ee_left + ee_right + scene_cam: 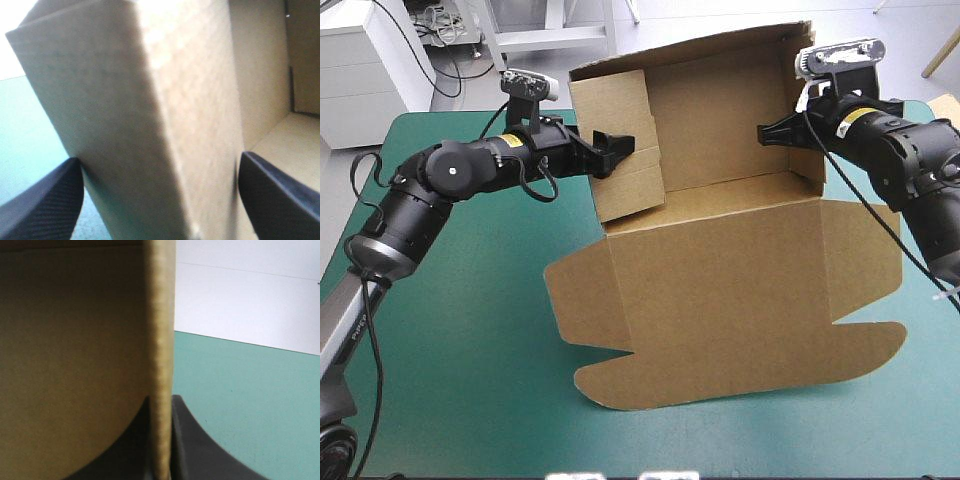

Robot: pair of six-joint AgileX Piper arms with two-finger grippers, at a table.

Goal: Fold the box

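The brown box [720, 270] stands in the middle of the table with its back wall and both side walls raised, and its lid lies flat toward the front edge. My left gripper [616, 150] is open, one black finger on either side of the left wall flap [625, 140], which leans inward. In the left wrist view that flap [150, 100] fills the gap between the fingers [45, 200] of the left gripper [160, 157]. My right gripper [770, 134] is shut on the right wall's top edge. That wall [75, 340] shows edge-on between the fingertips of the right gripper [160, 402].
Bare teal-green cover [470, 330] lies to the left of the box and along the front edge. The lid's rounded flap [740, 375] reaches toward the front. A tan corner [948, 104] shows at the table's far right edge.
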